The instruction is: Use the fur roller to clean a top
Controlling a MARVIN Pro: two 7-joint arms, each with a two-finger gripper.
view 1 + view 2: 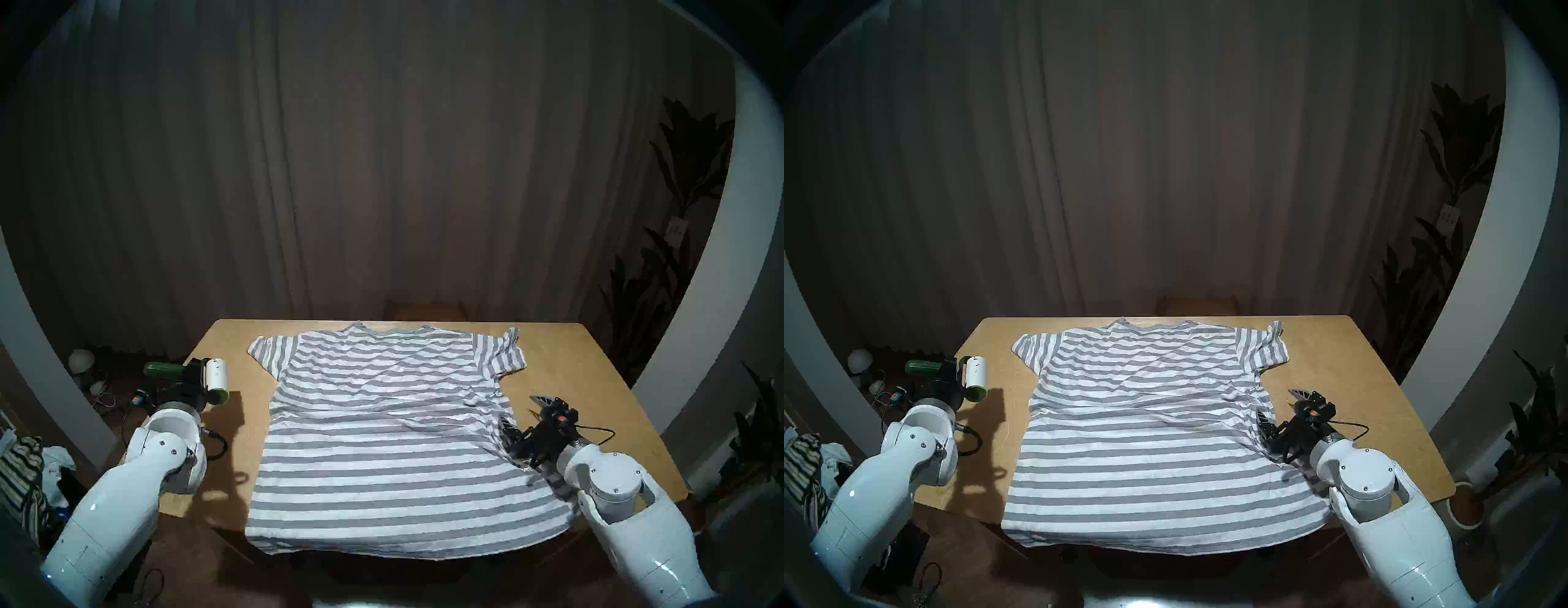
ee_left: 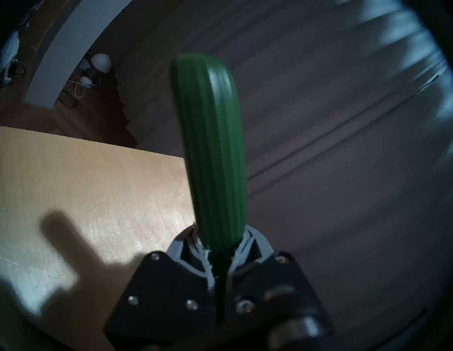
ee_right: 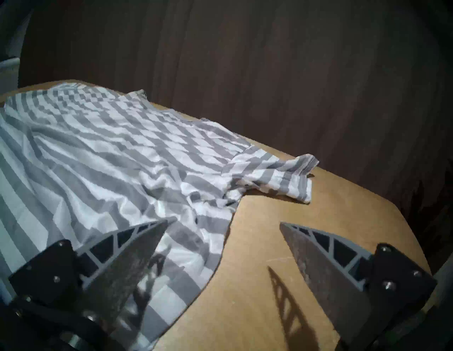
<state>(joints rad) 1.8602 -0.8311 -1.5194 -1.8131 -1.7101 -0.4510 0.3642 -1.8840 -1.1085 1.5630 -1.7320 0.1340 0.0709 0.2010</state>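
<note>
From the head views, the top [image 1: 382,433] lay spread flat on the table [image 1: 594,373], collar toward the far edge and its hem hanging over the near edge. The left gripper [image 1: 193,373] hung over the table's left edge, well apart from the top, with its jaws clamped on the fur roller [image 1: 214,379] — the white roll stood roughly upright with a light green end at the bottom, and the dark green handle stuck out to the left, past the table's edge. The right gripper [image 1: 524,414] sat low at the top's right side, its jaws apart: one finger lay at the cloth's edge, the other stood over bare wood. A pile of dark-and-cream striped cloth [image 1: 19,475] lay on the floor at the far left. In the left wrist view, the roller's ribbed handle rose straight from between the closed jaws, the table's corner behind it and a curtain [image 2: 343,147] beyond; the roll itself was out of sight. In the right wrist view, the jaws stood wide, the left finger [image 3: 127,257] over the striped cloth — possibly touching it, though the blur left that unclear — and the right finger [image 3: 316,255] above the bare table, its shadow beside it.
</note>
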